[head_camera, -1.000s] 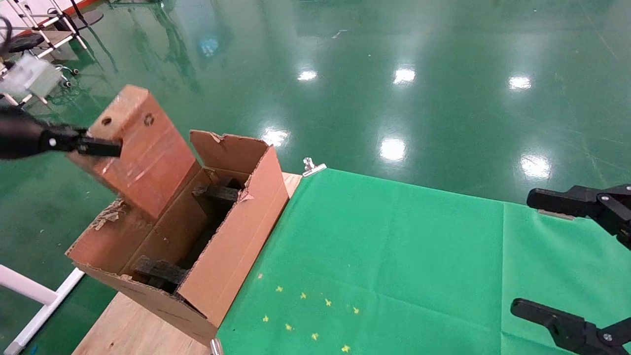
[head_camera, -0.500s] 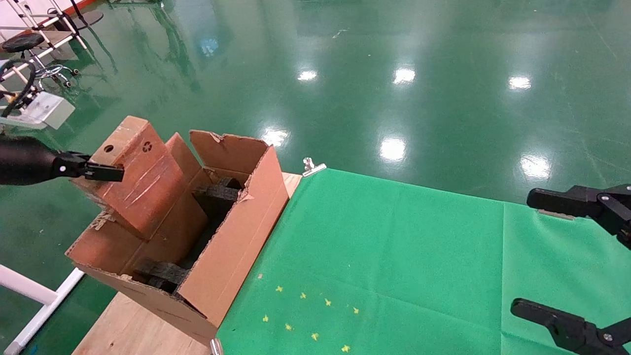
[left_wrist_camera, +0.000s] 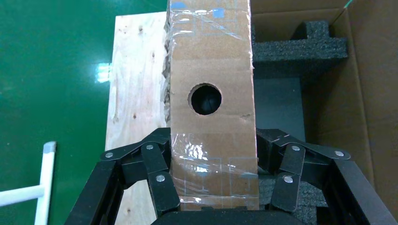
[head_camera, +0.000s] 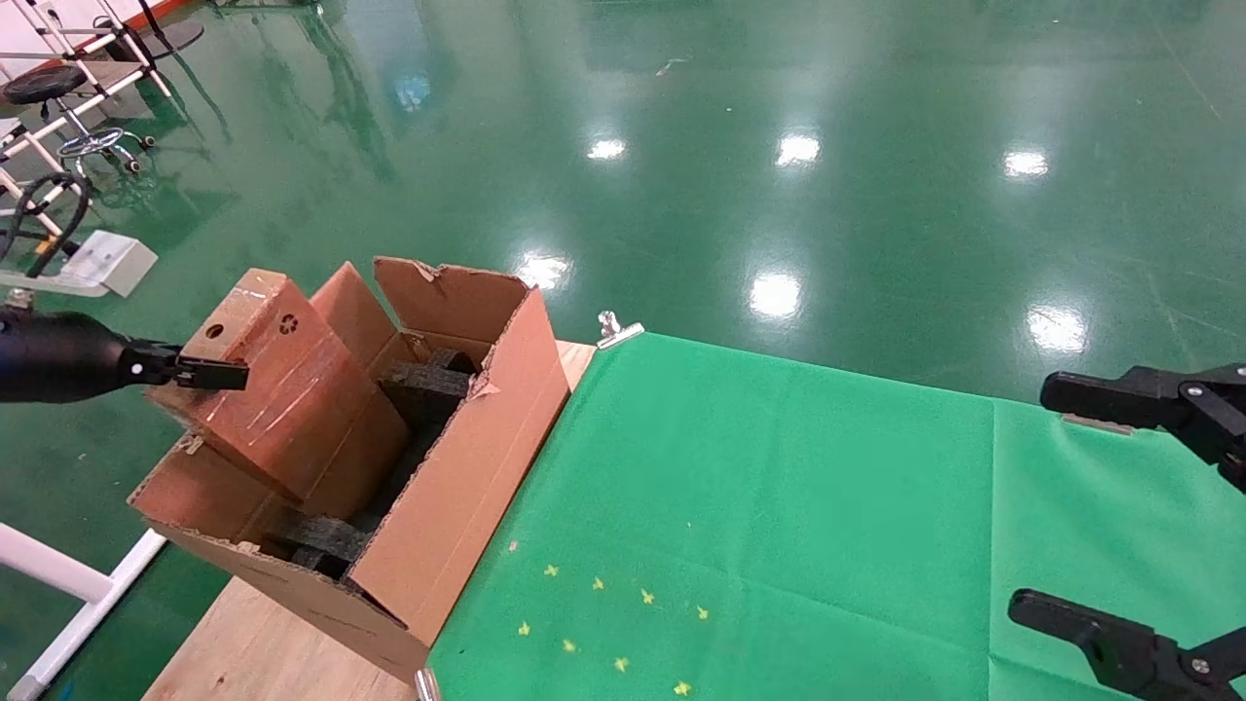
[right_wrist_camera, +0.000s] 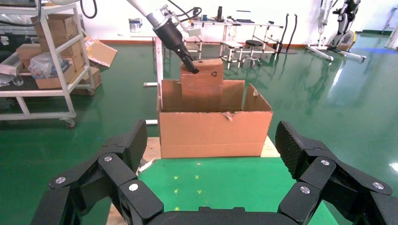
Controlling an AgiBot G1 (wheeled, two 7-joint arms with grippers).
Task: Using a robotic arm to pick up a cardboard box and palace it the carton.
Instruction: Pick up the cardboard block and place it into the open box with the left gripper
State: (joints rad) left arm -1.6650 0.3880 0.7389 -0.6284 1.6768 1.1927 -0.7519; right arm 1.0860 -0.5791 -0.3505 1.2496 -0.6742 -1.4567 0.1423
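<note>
**Box gripped over the carton's far-left side**

The left gripper point(left_wrist_camera: 213, 187) is clenched on the box point(head_camera: 268, 389), its black linkage fingers point(left_wrist_camera: 162, 185) pressing the two broad sides near the taped end. From the head view the gripper point(head_camera: 209, 373) comes in from the left and meets the box just under its top face. In the right wrist view the arm point(right_wrist_camera: 171, 35) slants down to the box's upper corner.

The box stands tilted, its top end leaning toward the gripper, its lower end down inside the carton point(head_camera: 458, 487), past the rim. The round hole point(left_wrist_camera: 205, 99) sits just ahead of the fingers; the recycling symbol point(head_camera: 288, 325) is on the adjoining broad face.

Beyond the box, inside the carton, lie black foam blocks point(left_wrist_camera: 300, 44). The carton's flaps stand upright around the box. The carton rests on a wooden board point(head_camera: 253, 647), next to a green cloth point(head_camera: 779, 506).

The right gripper point(right_wrist_camera: 211, 159) hangs released, jaws wide apart, well away over the cloth and facing the carton.
</note>
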